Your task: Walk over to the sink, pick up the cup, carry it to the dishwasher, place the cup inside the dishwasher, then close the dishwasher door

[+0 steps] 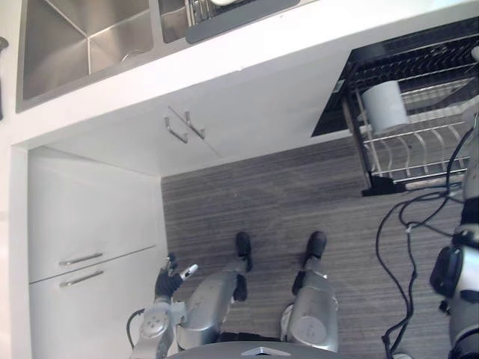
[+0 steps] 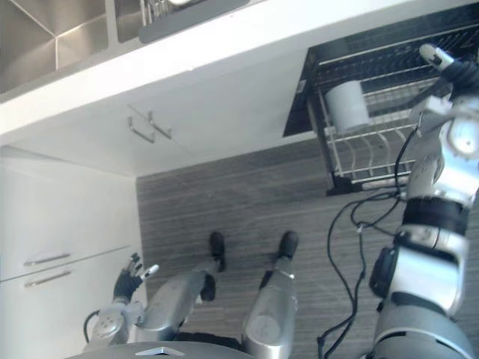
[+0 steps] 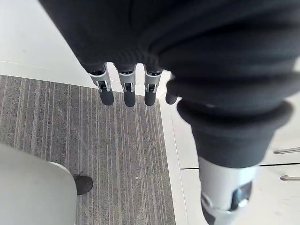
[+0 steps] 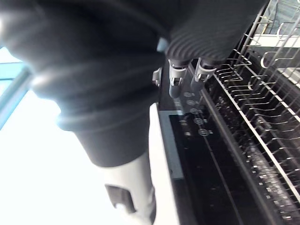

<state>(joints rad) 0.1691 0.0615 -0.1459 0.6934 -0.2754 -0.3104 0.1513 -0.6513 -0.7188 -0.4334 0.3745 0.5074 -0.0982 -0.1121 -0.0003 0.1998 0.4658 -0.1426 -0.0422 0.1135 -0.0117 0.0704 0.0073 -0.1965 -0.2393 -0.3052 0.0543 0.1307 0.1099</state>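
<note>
A white cup [image 1: 385,106] lies on its side in the wire rack [image 1: 419,146] pulled out of the open dishwasher [image 2: 374,52] under the counter. My right hand [image 2: 451,67] is raised over the rack's far right side, apart from the cup, open and holding nothing. In the right wrist view its fingers [image 4: 174,79] reach straight over a black panel with buttons [image 4: 197,122] beside the rack's tines. My left hand [image 1: 170,279] hangs low by the white cabinets, open and empty, and its straight fingers [image 3: 125,89] point down at the floor.
The steel sink [image 1: 75,45] is set into the white counter [image 1: 247,56] at the far left, with a dish rack [image 1: 224,15] in its right basin. White drawers [image 1: 90,232] stand to my left. Striped grey floor [image 1: 284,194] lies between me and the cabinets.
</note>
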